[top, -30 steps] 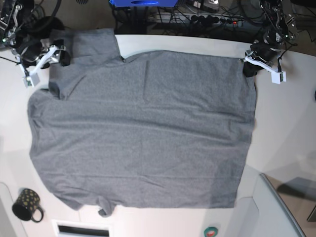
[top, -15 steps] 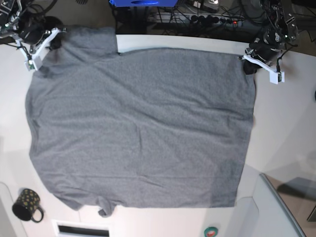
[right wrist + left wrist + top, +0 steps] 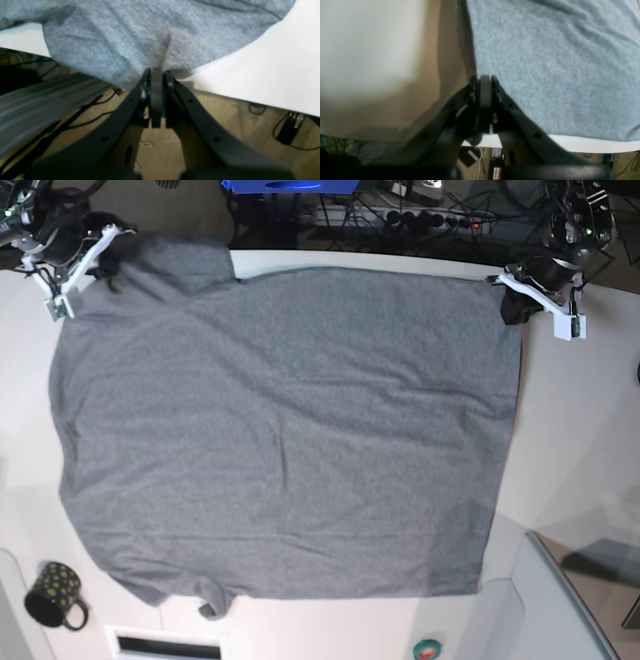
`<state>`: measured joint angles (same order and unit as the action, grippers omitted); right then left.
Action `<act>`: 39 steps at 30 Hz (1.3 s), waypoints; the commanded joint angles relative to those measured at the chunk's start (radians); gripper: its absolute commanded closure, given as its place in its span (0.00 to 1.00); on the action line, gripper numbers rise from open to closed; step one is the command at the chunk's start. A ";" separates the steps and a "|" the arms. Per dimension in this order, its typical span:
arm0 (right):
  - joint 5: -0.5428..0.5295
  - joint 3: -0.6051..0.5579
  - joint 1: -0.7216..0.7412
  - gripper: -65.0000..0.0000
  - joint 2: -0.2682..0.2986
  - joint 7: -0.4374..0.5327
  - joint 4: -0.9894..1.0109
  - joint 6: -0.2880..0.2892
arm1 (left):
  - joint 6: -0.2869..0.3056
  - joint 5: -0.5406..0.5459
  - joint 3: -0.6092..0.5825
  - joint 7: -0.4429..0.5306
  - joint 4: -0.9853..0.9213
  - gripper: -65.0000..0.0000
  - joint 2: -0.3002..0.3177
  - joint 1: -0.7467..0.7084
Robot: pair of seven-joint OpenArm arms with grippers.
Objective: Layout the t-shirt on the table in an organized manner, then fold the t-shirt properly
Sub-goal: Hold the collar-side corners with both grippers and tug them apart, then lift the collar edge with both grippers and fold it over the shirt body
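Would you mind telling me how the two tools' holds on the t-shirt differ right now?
The left tool pinches the t-shirt over the table; the right tool pinches it near the table's edge. Left's corner lies flat; right's bunches. Both are shut on fabric.

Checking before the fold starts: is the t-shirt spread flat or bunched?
Mostly spread: the t-shirt lies flat across the table, far corners pinched by the left gripper and right gripper.
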<state>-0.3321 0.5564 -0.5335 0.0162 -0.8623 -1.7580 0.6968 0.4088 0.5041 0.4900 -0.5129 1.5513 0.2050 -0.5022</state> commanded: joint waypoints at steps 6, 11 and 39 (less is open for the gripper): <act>-0.006 0.000 -0.004 0.99 0.008 0.007 -0.013 0.001 | 0.000 0.015 0.006 0.018 0.074 1.00 0.009 -0.037; -0.006 0.001 -0.009 0.99 0.008 0.007 -0.015 0.001 | 0.000 0.021 0.008 0.018 0.088 1.00 0.009 -0.048; -0.003 0.004 0.177 0.99 0.044 -0.160 -0.009 0.001 | 0.000 0.046 0.006 0.017 -0.035 1.00 -0.020 0.115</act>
<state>-0.3252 0.5545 -0.3573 0.0498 -1.0367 -1.7527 0.6968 0.4034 0.5350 0.4889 -0.5201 1.4937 0.1696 -0.3878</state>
